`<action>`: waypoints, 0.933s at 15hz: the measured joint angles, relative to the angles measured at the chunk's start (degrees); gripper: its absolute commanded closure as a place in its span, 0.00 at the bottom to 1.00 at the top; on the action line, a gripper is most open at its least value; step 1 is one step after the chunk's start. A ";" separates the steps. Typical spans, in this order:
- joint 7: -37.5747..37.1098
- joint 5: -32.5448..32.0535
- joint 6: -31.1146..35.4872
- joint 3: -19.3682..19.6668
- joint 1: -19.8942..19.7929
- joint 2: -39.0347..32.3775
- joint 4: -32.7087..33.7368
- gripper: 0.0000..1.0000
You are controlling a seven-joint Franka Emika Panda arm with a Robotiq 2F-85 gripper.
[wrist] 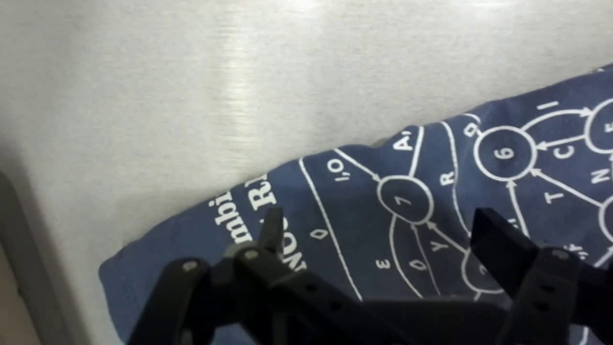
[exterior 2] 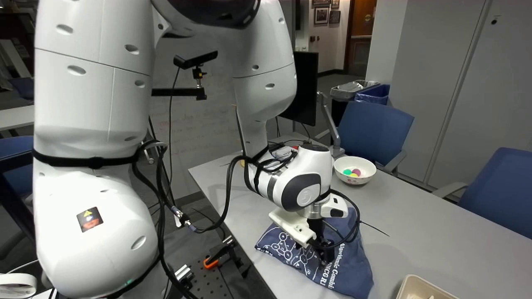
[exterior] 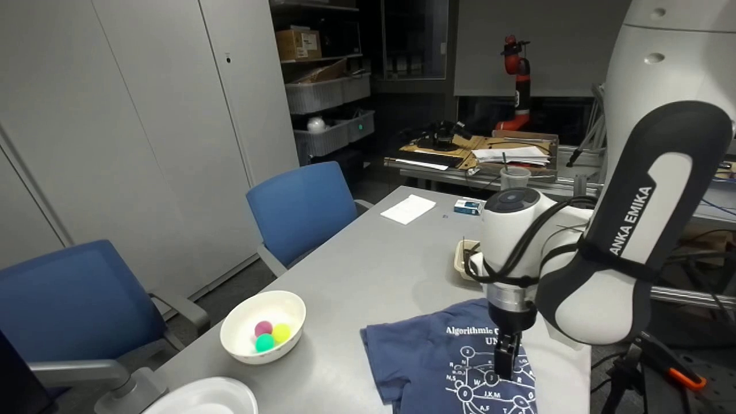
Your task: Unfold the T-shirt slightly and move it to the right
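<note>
T-shirt, navy blue, white lettering, circle-and-arrow diagram, folded

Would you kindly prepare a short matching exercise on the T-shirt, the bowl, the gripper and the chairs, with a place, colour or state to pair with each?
Column one:
1. T-shirt
2. Bowl
3. Gripper
4. Chairs

Column two:
A. black, with its jaws standing open
B. blue-backed, beside the table
C. dark blue, marked with white lettering
D. pale, with coloured balls inside

Right pairs: 1-C; 2-D; 3-A; 4-B
</note>
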State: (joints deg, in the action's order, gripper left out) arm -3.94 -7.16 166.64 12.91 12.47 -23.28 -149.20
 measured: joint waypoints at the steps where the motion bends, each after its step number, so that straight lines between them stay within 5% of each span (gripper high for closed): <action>1: 0.00 0.50 -1.66 -1.32 -0.82 1.78 -0.25 0.00; 6: 0.14 7.46 -15.14 -10.00 -5.44 13.56 -0.72 0.00; 14: -3.23 9.10 -25.33 -15.11 -5.60 31.16 -2.87 0.00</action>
State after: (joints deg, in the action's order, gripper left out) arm -7.18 1.94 141.32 -2.19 6.87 7.89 -152.07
